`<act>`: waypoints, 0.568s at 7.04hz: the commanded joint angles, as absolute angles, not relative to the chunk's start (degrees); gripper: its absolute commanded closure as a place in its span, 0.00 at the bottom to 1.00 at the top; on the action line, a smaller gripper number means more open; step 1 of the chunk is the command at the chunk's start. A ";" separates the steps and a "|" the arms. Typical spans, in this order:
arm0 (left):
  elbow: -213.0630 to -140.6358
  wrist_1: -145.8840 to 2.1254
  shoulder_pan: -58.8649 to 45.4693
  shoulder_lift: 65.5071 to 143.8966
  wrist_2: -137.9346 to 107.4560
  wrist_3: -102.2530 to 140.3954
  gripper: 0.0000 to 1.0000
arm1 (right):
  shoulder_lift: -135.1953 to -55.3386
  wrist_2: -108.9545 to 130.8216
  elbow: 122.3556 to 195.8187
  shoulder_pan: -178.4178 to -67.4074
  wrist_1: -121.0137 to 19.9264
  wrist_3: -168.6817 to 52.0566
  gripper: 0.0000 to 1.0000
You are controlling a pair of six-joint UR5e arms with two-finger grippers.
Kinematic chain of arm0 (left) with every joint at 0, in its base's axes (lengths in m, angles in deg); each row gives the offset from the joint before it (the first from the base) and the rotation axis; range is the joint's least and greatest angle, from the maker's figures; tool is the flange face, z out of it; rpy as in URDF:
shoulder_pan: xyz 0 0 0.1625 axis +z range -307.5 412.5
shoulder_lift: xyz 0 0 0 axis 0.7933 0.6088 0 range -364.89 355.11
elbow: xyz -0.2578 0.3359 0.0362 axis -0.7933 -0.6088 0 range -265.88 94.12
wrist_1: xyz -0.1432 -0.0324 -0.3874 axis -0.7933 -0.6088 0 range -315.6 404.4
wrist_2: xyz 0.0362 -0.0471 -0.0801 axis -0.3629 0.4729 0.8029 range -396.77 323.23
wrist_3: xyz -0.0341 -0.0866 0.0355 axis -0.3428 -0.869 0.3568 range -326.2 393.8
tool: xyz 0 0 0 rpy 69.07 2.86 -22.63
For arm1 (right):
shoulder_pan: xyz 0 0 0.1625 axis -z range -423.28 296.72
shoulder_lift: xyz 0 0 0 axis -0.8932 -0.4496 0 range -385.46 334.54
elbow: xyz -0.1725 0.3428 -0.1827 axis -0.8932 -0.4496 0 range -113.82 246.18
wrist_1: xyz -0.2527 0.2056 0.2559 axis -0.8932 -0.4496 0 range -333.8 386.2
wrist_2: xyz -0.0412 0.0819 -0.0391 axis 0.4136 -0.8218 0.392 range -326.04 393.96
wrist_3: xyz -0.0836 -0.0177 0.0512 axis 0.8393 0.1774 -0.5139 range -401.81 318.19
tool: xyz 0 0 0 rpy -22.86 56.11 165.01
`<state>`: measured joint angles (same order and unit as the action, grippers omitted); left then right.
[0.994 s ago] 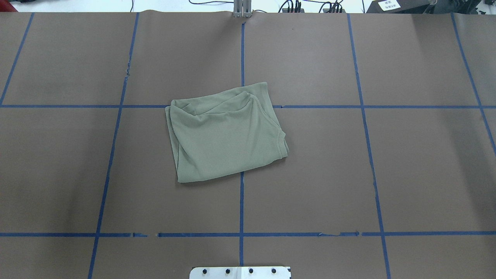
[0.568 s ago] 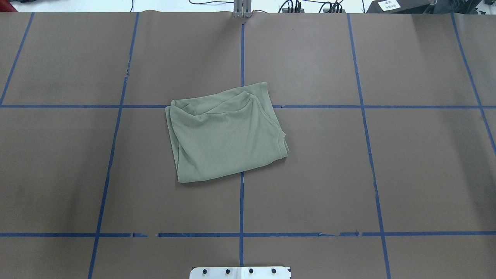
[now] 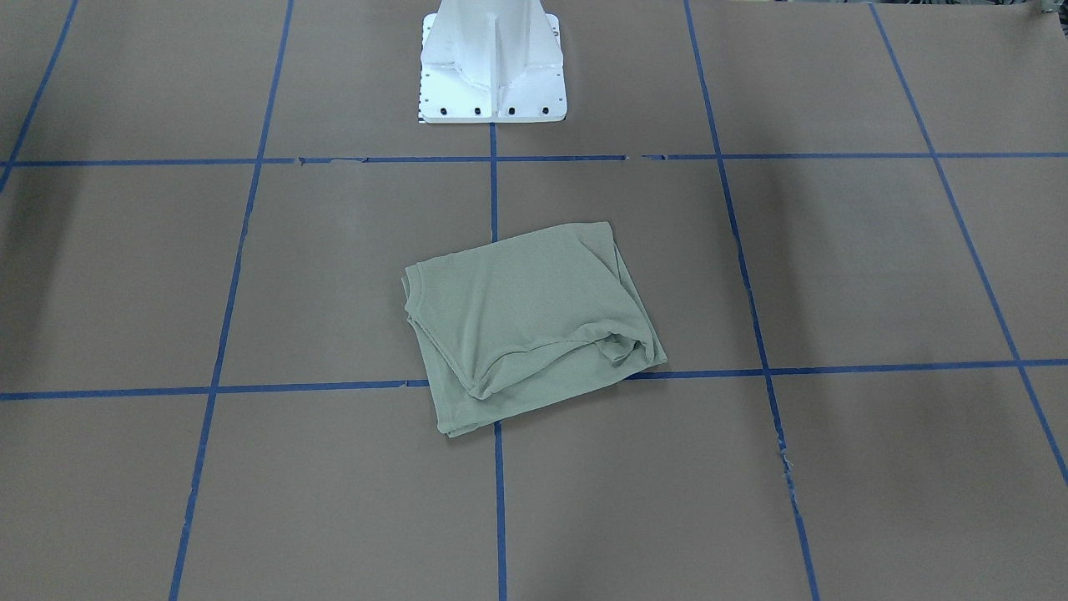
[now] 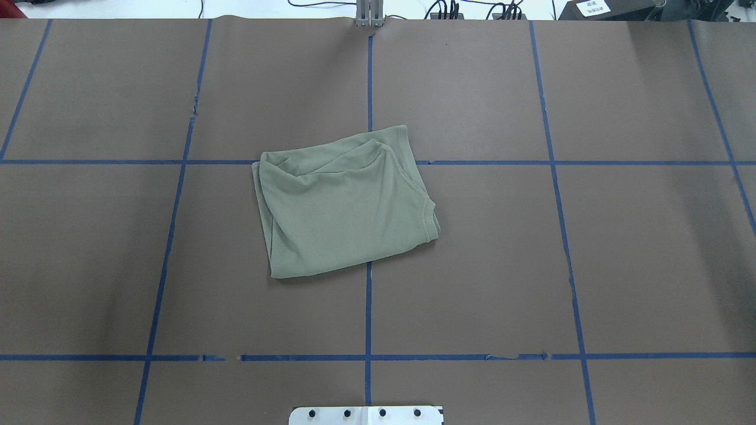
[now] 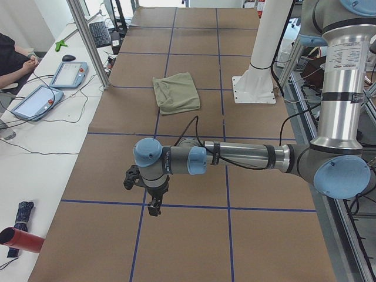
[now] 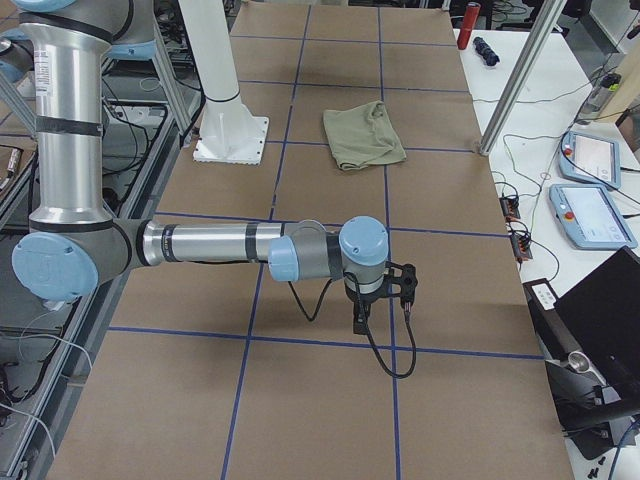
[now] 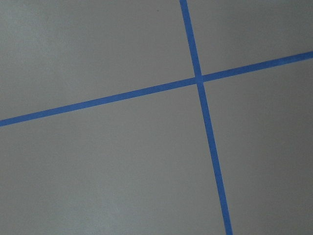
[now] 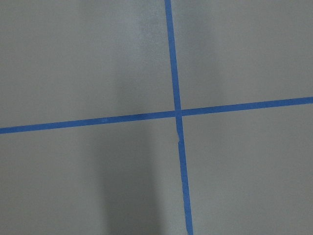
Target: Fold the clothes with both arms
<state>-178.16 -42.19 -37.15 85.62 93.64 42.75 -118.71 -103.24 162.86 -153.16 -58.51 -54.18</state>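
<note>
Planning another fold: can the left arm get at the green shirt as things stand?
Probably yes: the left hand hangs over bare brown table, apart from the folded green shirt, and nothing lies between them.

Folded shirt [image 4: 345, 206] lies flat on table [image 4: 531, 265] near its middle, astride the crossing of the centre tape line [image 4: 368, 319] and a cross line, mostly on the robot's left of centre. On the same line, at the robot-side edge: base pedestal [image 3: 492, 67]. Toward the table's left end, left gripper [image 5: 154, 208] hangs over a tape crossing; right gripper [image 6: 360, 322] likewise toward the right end. Both well apart from shirt.
</note>
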 commanded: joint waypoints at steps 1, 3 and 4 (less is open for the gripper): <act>-178.95 -42.17 -37.15 85.55 94.45 36.45 0.00 | -118.71 -103.68 162.86 -153.11 -58.70 -54.20 0.00; -178.87 -42.08 -37.15 85.63 97.68 35.47 0.00 | -118.89 -103.77 162.77 -153.11 -58.96 -54.12 0.00; -178.87 -42.00 -37.15 85.63 97.79 35.47 0.00 | -118.97 -103.77 162.86 -153.11 -59.05 -54.12 0.00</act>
